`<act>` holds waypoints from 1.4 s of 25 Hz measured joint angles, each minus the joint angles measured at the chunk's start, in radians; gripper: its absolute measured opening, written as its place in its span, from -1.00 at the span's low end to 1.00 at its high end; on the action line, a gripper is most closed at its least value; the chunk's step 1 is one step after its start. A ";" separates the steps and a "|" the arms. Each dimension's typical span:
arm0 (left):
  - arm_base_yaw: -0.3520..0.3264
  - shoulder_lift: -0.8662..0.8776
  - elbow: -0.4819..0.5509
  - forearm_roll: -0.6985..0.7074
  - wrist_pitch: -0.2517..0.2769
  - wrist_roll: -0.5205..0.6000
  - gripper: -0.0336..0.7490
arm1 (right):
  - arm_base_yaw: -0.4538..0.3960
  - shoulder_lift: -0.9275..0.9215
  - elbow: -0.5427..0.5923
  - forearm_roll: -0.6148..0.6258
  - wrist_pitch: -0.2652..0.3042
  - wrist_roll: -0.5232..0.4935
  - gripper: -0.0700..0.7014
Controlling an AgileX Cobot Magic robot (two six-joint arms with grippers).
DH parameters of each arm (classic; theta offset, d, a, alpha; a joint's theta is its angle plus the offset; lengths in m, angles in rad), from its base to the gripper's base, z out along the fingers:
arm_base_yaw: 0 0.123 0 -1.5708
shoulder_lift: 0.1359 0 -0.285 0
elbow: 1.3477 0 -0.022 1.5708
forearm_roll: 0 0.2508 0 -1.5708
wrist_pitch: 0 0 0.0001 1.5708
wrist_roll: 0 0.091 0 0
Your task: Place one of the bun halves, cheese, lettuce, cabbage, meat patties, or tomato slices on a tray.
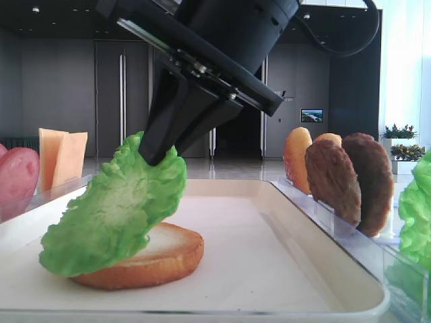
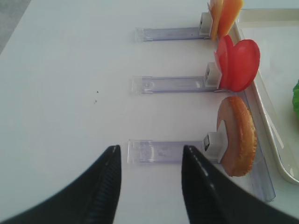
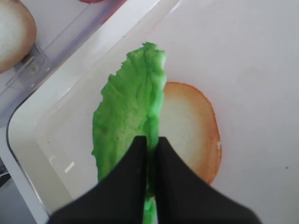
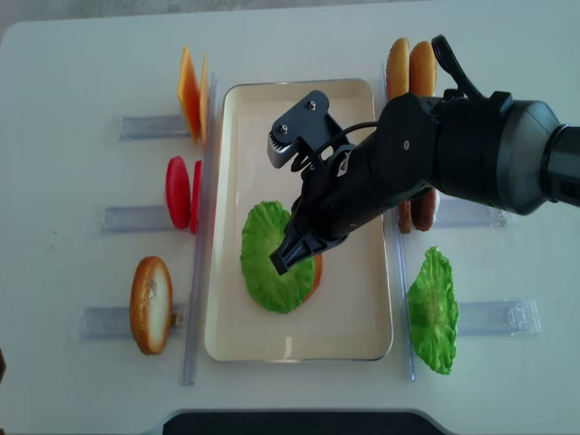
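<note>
The right pincer (image 4: pixel 282 259) is clamped tight on the edge of the green lettuce (image 4: pixel 269 257). The leaf hangs tilted under it, its low end resting on a bun half (image 1: pixel 161 259) lying flat in the tray (image 4: pixel 353 299). The left pincer (image 2: pixel 149 184) is empty above the worktop (image 2: pixel 70 84); its tips look apart.

The lettuce (image 1: pixel 118 208) is bright green with a ruffled texture. The bun half (image 1: pixel 165 259) beneath it has a golden-brown rim and a pale toasted face. The tray (image 1: pixel 269 269) is cream-white. The meat patties (image 1: pixel 350 180) are dark brown and grainy. The tomato slices (image 2: pixel 239 63) are pinkish-red. The cheese (image 1: pixel 62 156) is pale orange. The right gripper (image 1: pixel 158 158) is black.
</note>
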 joint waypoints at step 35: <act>0.000 0.000 0.000 0.000 0.000 0.000 -0.08 | -0.167 -0.367 -0.002 -0.782 0.568 0.674 0.13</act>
